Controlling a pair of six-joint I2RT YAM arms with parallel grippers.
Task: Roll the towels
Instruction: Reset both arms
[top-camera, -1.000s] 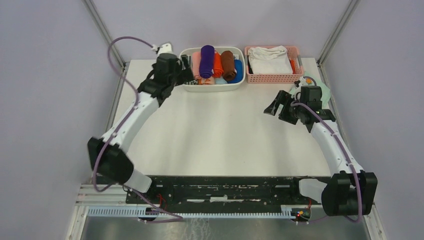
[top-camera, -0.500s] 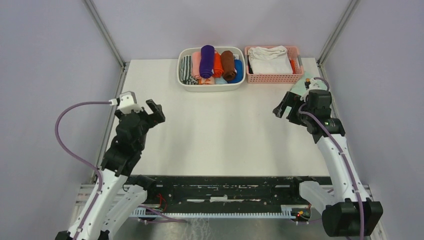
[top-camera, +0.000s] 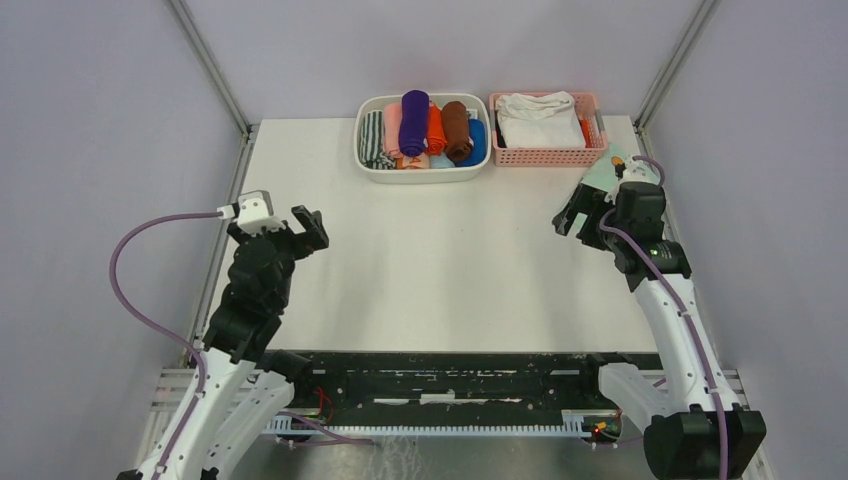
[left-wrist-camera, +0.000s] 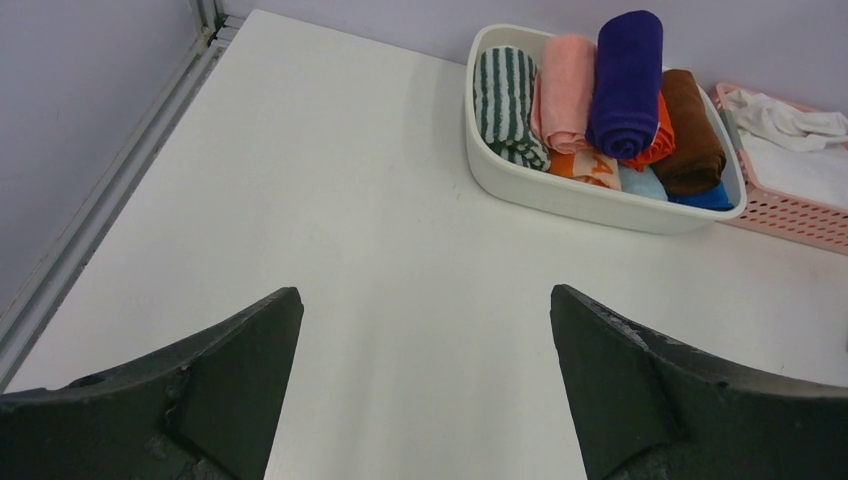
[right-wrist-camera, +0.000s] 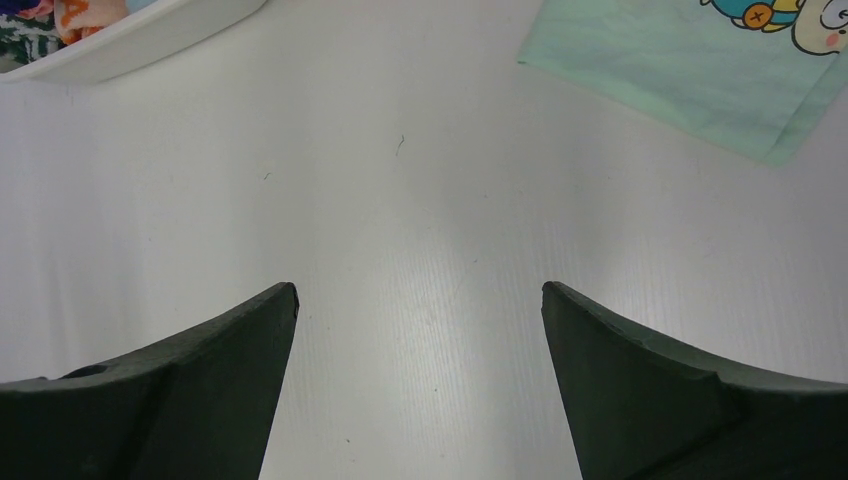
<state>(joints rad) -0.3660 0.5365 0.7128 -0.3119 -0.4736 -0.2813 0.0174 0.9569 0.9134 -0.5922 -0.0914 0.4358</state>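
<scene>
The deep purple towel (top-camera: 413, 122) lies rolled on top of the other rolls in the white tub (top-camera: 423, 174) at the table's back; it also shows in the left wrist view (left-wrist-camera: 626, 82). The salmon-pink towel (top-camera: 394, 126) lies rolled beside it, seen too in the left wrist view (left-wrist-camera: 563, 90). My left gripper (top-camera: 308, 228) is open and empty over the table's left side, well short of the tub. My right gripper (top-camera: 574, 212) is open and empty at the right side, near the mint-green cloth.
The tub also holds striped (left-wrist-camera: 505, 92), orange, brown (left-wrist-camera: 694, 132) and blue rolls. A pink basket (top-camera: 546, 153) with a white folded cloth (top-camera: 538, 118) stands right of it. A mint-green cartoon-print cloth (right-wrist-camera: 700, 62) lies flat at the right edge, partly under my right arm.
My left arm pulled back from the tub to the table's near left, empty. My right arm drew back a little toward the right edge. The last half second shows almost no motion.
</scene>
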